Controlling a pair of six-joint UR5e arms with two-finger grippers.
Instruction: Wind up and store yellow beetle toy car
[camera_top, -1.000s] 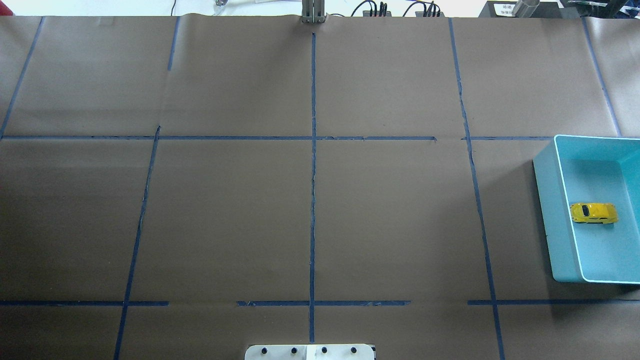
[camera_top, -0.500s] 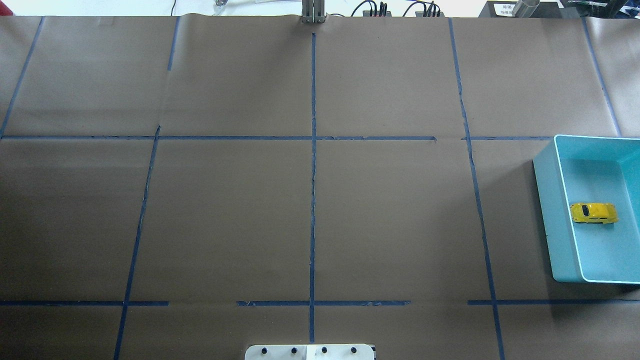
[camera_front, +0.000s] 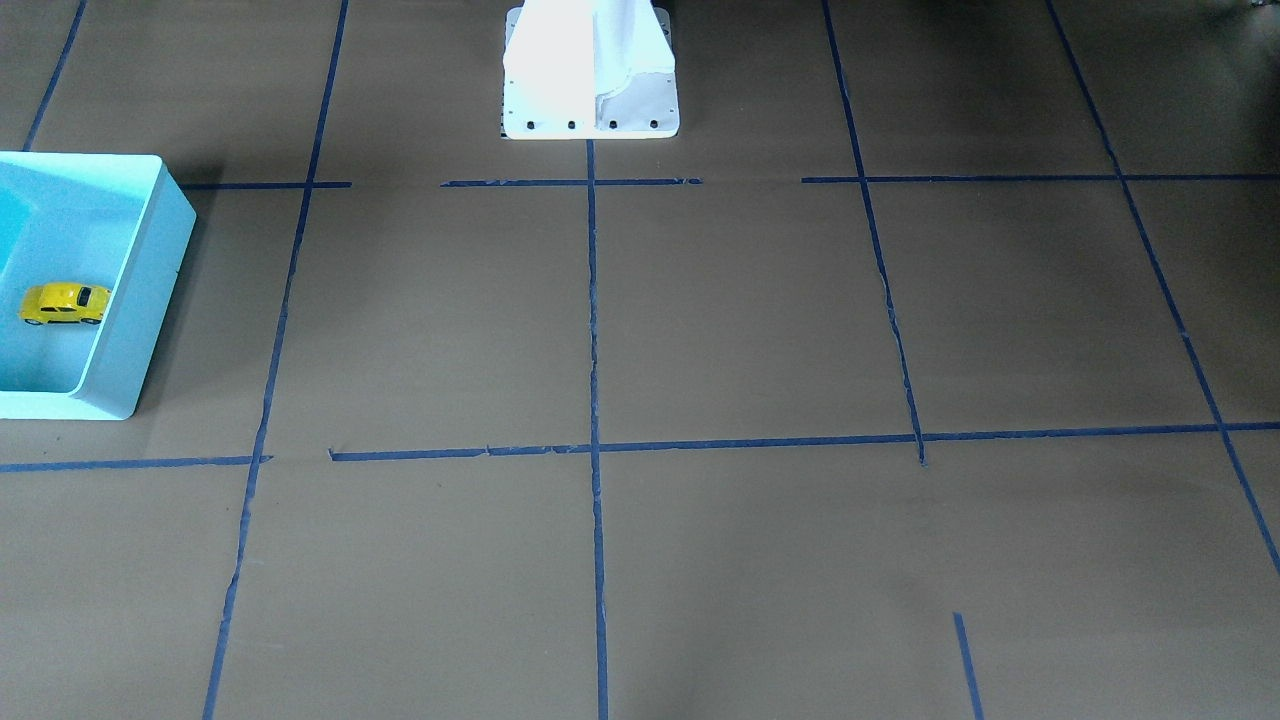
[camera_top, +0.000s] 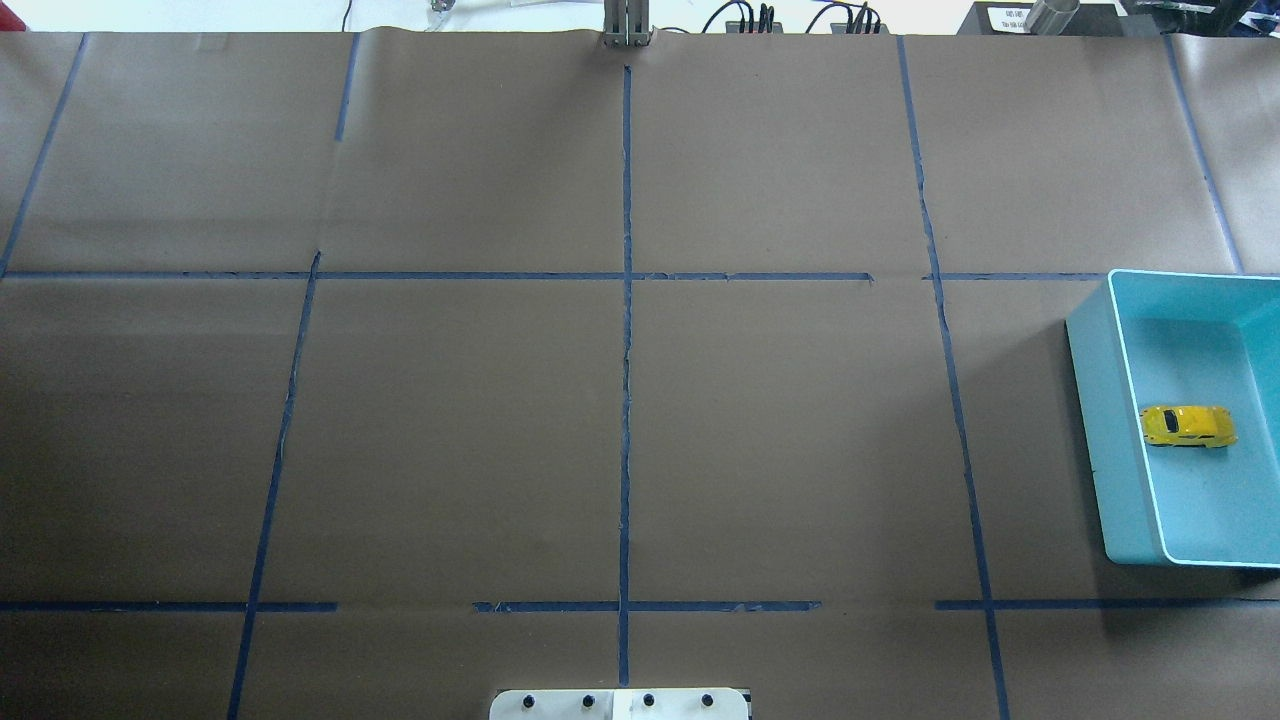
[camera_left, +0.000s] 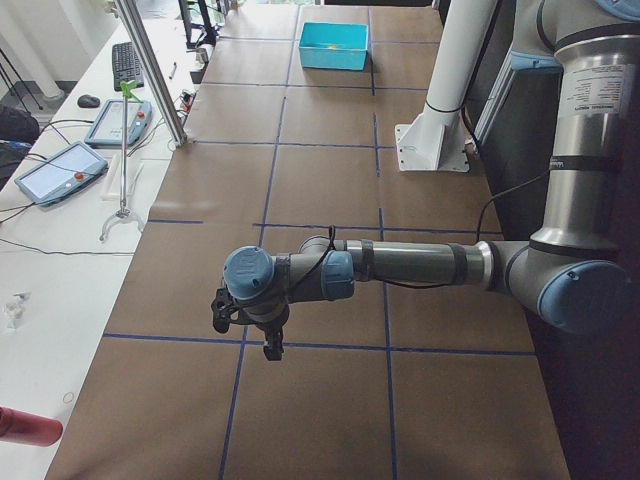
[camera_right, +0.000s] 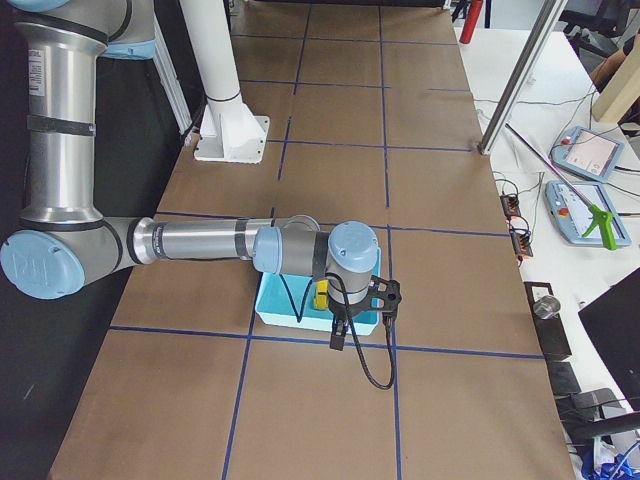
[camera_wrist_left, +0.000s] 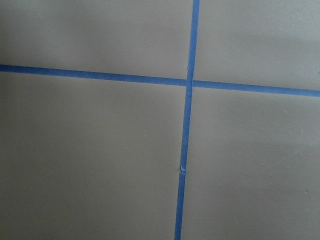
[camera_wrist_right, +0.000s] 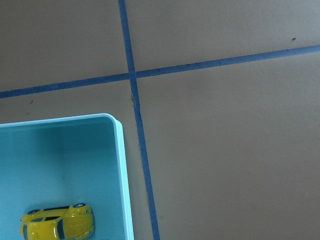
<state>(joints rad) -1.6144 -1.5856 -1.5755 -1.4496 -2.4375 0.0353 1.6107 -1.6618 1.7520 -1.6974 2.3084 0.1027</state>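
While the yellow beetle toy car lies in the light blue bin at the overhead frame's right edge, long axis left-right, the right pincer hangs near that bin, far nearer than the left pincer, and both pincers are open.
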